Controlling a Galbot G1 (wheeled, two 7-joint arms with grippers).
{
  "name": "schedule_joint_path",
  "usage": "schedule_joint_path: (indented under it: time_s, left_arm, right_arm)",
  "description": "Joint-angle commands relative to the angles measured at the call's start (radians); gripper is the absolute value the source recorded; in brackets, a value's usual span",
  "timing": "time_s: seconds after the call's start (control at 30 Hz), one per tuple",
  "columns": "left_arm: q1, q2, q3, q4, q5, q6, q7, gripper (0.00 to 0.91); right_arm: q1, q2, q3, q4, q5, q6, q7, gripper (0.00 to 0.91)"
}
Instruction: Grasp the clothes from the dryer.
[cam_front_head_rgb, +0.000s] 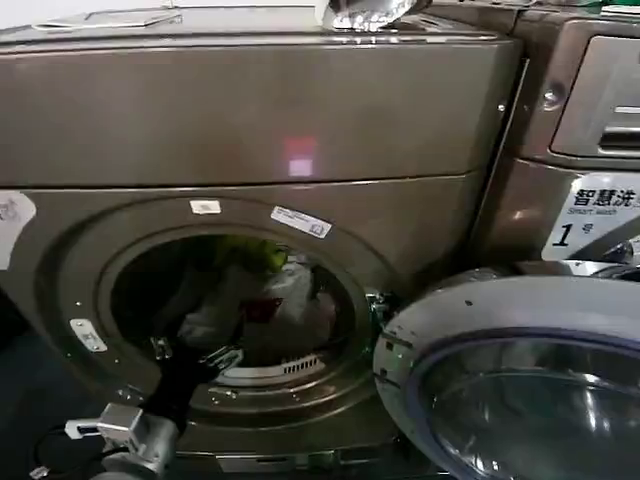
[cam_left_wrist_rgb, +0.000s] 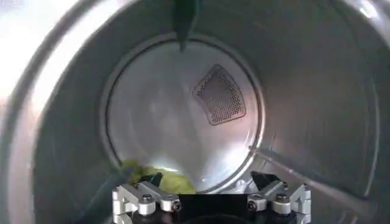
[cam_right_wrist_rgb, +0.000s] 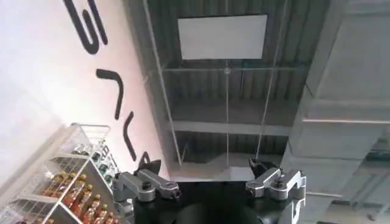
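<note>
The dryer (cam_front_head_rgb: 250, 130) is a big bronze-grey front-loader, and its round port (cam_front_head_rgb: 235, 305) stands open. Inside lie the clothes: a lime-green piece (cam_front_head_rgb: 262, 255), a white piece (cam_front_head_rgb: 292, 292) and a small red patch (cam_front_head_rgb: 262, 308). My left gripper (cam_front_head_rgb: 192, 352) is at the port's lower rim, open, just short of the pile. In the left wrist view it (cam_left_wrist_rgb: 207, 182) faces the steel drum's back wall (cam_left_wrist_rgb: 177, 115), jaws spread with nothing between them, and the lime-green garment (cam_left_wrist_rgb: 163, 180) lies by one fingertip. My right gripper (cam_right_wrist_rgb: 204, 167) is open, pointing up at a ceiling.
The dryer's round glass door (cam_front_head_rgb: 520, 390) hangs open at the lower right, close to the port. A neighbouring machine (cam_front_head_rgb: 585, 110) with a white "1" sticker (cam_front_head_rgb: 590, 215) stands to the right. A shelf of bottles (cam_right_wrist_rgb: 67, 189) shows beside the right gripper.
</note>
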Motion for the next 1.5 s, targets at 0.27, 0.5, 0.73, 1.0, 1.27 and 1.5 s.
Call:
schedule_joint_path:
  time_s: [0.27, 0.5, 0.73, 1.0, 1.27, 1.5]
  left_arm:
    - [-0.153, 0.047, 0.044, 0.15, -0.002, 0.016, 0.037, 0.907]
    - [-0.369, 0.079, 0.15, 0.35, 0.031, 0.052, 0.058, 0.907]
    - [-0.692, 0.073, 0.316, 0.658, 0.118, 0.076, 0.131, 0.907]
    - [-0.991, 0.046, 0.493, 0.969, 0.208, 0.102, 0.272, 0.907]
    - [-1.218, -0.082, 0.613, 1.309, 0.327, -0.012, 0.31, 0.907]
    - [-1.368, -0.137, 0.719, 1.497, 0.5, -0.032, 0.434, 0.907]
  right_arm:
    - [-0.009, -0.002, 0.005, 0.006, -0.017, 0.007, 0.003, 0.907]
    - [-0.031, 0.007, 0.026, 0.01, -0.018, 0.008, 0.003, 0.907]
    - [-0.046, 0.025, 0.036, 0.008, -0.02, 0.023, 0.004, 0.907]
    - [-0.046, 0.034, 0.033, 0.007, -0.029, 0.026, 0.002, 0.907]
    - [-0.026, 0.05, 0.004, 0.011, -0.04, 0.031, 0.002, 0.907]
    - [-0.03, 0.054, 0.005, -0.006, -0.038, 0.043, 0.003, 0.907]
